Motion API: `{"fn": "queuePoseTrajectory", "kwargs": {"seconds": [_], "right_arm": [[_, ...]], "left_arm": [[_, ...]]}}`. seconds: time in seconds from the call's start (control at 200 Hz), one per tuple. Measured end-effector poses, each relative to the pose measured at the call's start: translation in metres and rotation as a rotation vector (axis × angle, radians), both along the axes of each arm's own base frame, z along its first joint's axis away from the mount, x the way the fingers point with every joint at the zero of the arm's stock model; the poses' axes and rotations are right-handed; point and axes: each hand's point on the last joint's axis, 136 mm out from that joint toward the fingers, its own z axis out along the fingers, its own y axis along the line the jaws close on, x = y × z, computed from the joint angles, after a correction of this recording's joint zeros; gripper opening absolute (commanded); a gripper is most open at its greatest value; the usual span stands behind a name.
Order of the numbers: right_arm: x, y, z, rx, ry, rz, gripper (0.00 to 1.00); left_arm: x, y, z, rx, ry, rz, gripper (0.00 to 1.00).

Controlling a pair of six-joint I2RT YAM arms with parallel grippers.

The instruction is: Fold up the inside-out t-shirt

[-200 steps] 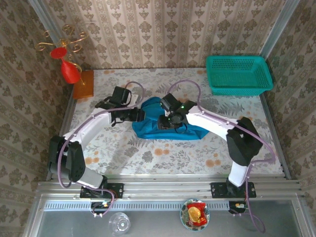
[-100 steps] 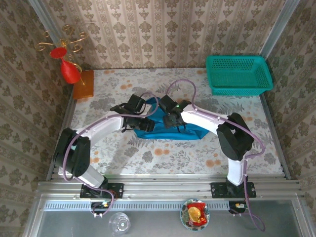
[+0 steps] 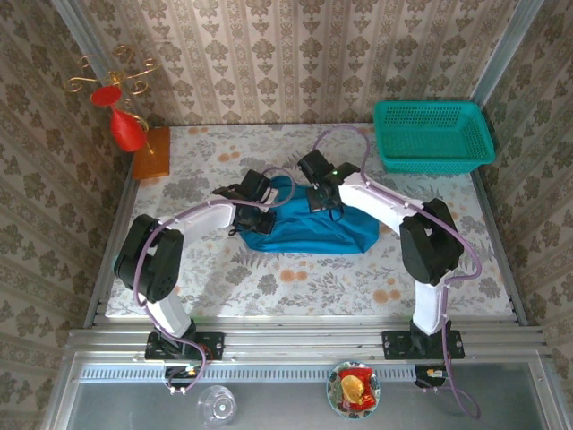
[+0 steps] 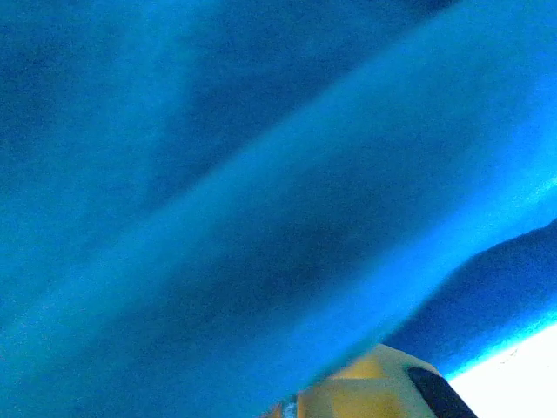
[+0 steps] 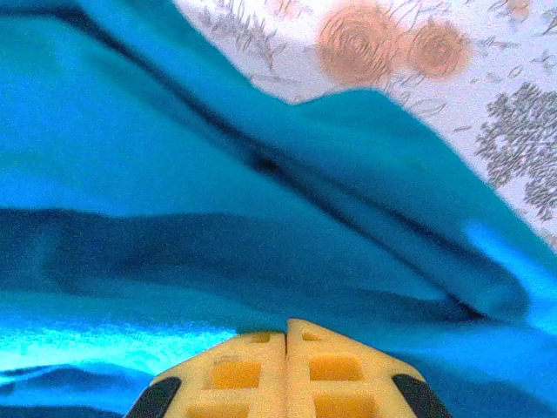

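Note:
The inside-out t-shirt [image 3: 309,231], plain bright blue, lies bunched in a wide heap at the middle of the table. My left gripper [image 3: 266,204] sits at its upper left edge. In the left wrist view blue cloth [image 4: 261,192] drapes right over the jaws, leaving one yellow finger [image 4: 365,387] showing. My right gripper [image 3: 320,199] is at the shirt's upper middle edge. Its yellow pads [image 5: 335,366] are pressed together, and the tips of the right gripper [image 5: 287,324] are in plain view above the t-shirt [image 5: 261,200].
A teal mesh basket [image 3: 433,134] stands at the table's back right corner. A gold stand with red ornaments [image 3: 125,125] on an orange block [image 3: 152,154] stands at the back left. The flowered tablecloth [image 3: 215,269] is bare in front of the shirt.
The right gripper moved toward the shirt's far edge, the left came down at the shirt's left side, and both closed from open. The shirt now lies spread a little wider to the right.

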Motion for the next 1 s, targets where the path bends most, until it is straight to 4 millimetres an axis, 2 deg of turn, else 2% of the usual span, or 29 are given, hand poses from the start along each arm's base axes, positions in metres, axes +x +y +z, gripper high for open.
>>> {"fn": "queuePoseTrajectory", "kwargs": {"seconds": [0.095, 0.175, 0.305, 0.39, 0.45, 0.535, 0.645, 0.78, 0.885, 1.0], "right_arm": [[0.013, -0.010, 0.011, 0.020, -0.022, -0.030, 0.00], [0.025, -0.021, 0.020, 0.036, -0.043, -0.057, 0.00], [0.047, -0.041, 0.034, 0.046, -0.074, -0.101, 0.00], [0.058, -0.056, 0.032, 0.043, -0.068, -0.137, 0.00], [0.063, -0.066, 0.027, 0.031, -0.043, -0.160, 0.05], [0.064, -0.078, 0.018, 0.012, -0.005, -0.184, 0.15], [0.054, -0.087, 0.012, -0.011, 0.047, -0.191, 0.33], [0.032, -0.077, 0.025, 0.032, 0.053, -0.157, 0.48], [0.002, -0.055, 0.056, 0.113, 0.008, -0.075, 0.53], [-0.035, -0.014, 0.102, 0.226, -0.105, 0.114, 0.58]], "left_arm": [[-0.002, -0.001, 0.012, -0.016, -0.018, -0.024, 0.00], [-0.004, -0.001, 0.032, -0.049, -0.052, -0.049, 0.00], [-0.009, -0.004, 0.088, -0.174, -0.143, -0.102, 0.00], [-0.010, -0.004, 0.129, -0.276, -0.208, -0.134, 0.00], [-0.013, -0.005, 0.156, -0.345, -0.246, -0.166, 0.00], [-0.020, -0.010, 0.184, -0.424, -0.279, -0.227, 0.00], [-0.033, -0.022, 0.204, -0.512, -0.276, -0.313, 0.00], [-0.041, -0.029, 0.210, -0.568, -0.253, -0.357, 0.00], [-0.042, -0.032, 0.213, -0.590, -0.247, -0.371, 0.00], [-0.039, -0.036, 0.218, -0.607, -0.251, -0.377, 0.00]]}}
